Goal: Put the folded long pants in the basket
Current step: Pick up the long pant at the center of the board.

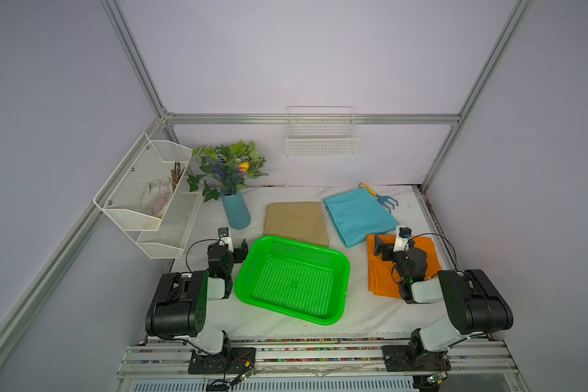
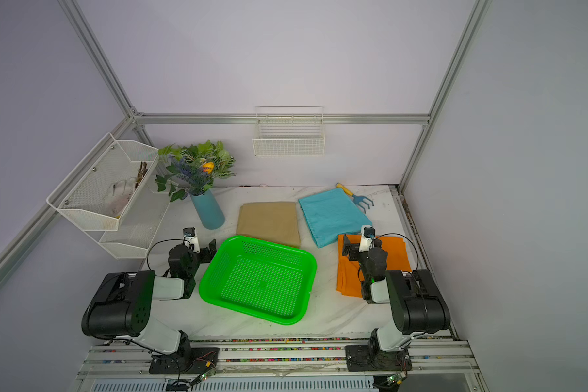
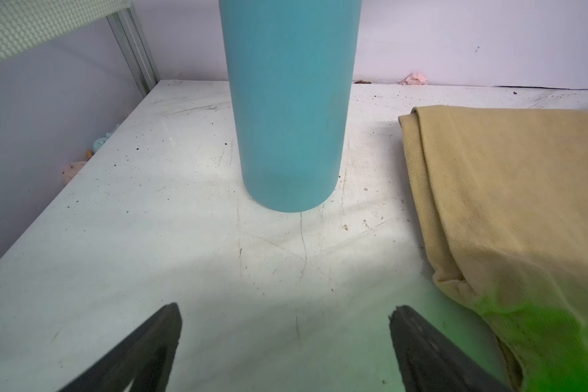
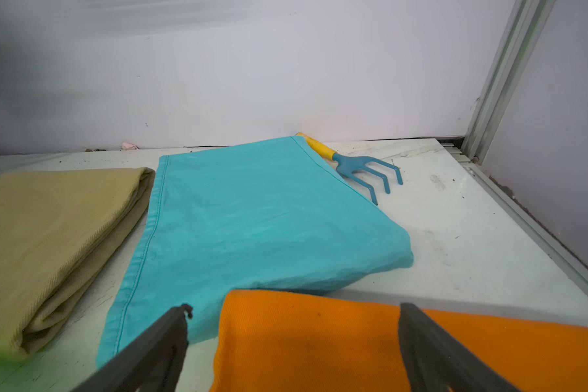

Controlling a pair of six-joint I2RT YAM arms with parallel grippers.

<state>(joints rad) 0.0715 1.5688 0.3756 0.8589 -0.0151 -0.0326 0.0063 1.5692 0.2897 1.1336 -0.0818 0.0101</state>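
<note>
The right claw (image 4: 296, 309) has its jaws wide apart and grips nothing; it hangs over the far left corner of the orange pants (image 1: 379, 278), and whether it touches the cloth cannot be told. The left claw (image 3: 286, 310) also stands wide apart with nothing in it, low over bare table (image 1: 370, 319), between the vase (image 1: 236, 210) and the far left corner of the basket (image 1: 292, 285). The orange pants lie folded flat on the table to the right of the basket, apart from it, partly hidden under the right arm. Just beyond them lie the teal pants (image 1: 357, 213), folded and turned at a slant, their near corner close by the orange cloth. A rake (image 1: 386, 200) lies at their far right edge, its yellow handle partly under the teal cloth. Left of the teal pants, the tan pants (image 1: 296, 219) lie folded just behind the far rim of the basket. All three pants are on the table, outside the basket. The basket sits between the two arms.
</note>
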